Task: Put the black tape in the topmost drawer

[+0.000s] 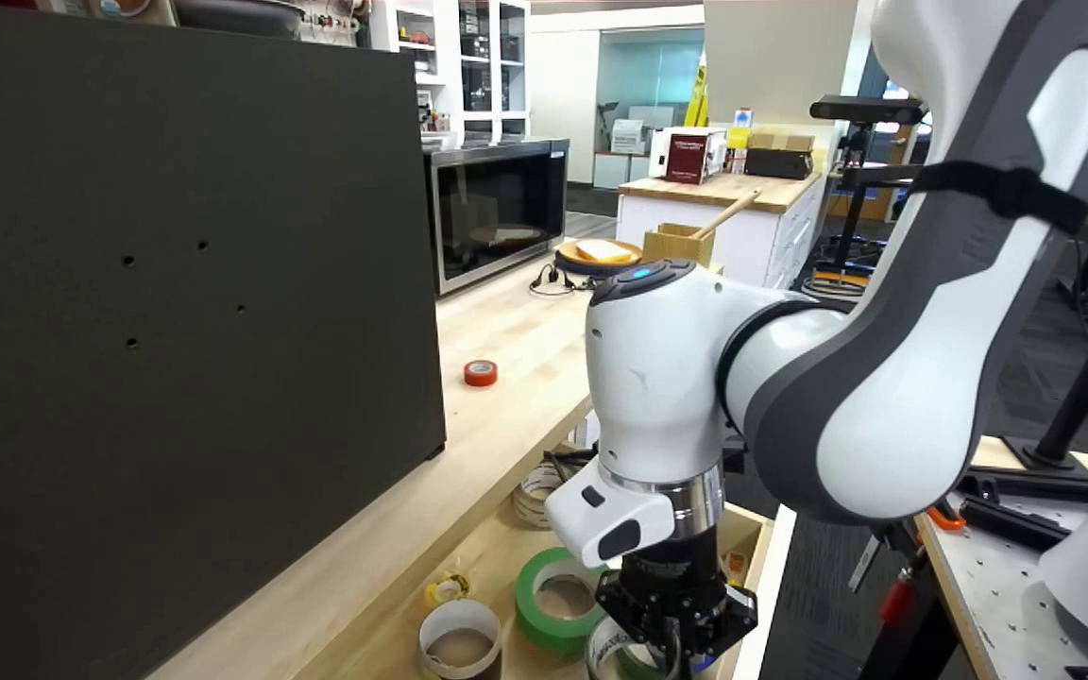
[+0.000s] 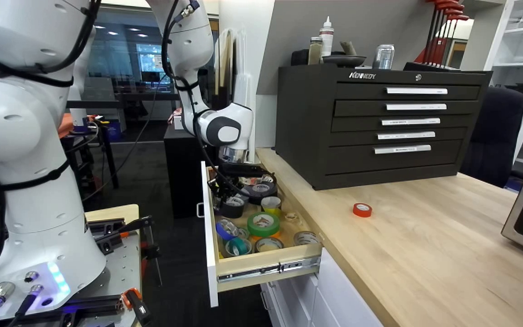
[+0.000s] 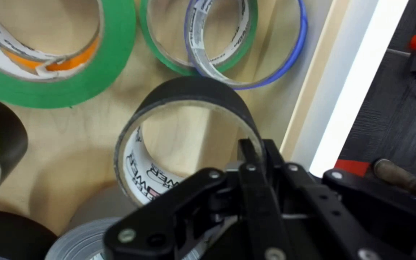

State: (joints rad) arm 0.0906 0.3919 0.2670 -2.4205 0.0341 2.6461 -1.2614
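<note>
Pinches the side wall of a black, ring-shaped roll of tape (image 3: 199, 88) with a black metal gripper (image 3: 258, 148), inside an open, white-fronted, pale-wood top drawer (image 2: 270, 259). Holds that roll, in the wrist view, near a broad green roll of tape (image 3: 110, 54) and a blue-edged roll of tape (image 3: 303, 27). Leans beside a light wooden counter (image 2: 425, 236) bearing, in both exterior views, a small red roll of tape (image 2: 362, 210) near a dark metal tool chest (image 2: 307, 122).

wrist view's bright, long white drawer front (image 3: 357, 86) kinda blown out, soft shadows on pale wooden drawer bottom (image 3: 81, 133)
</note>
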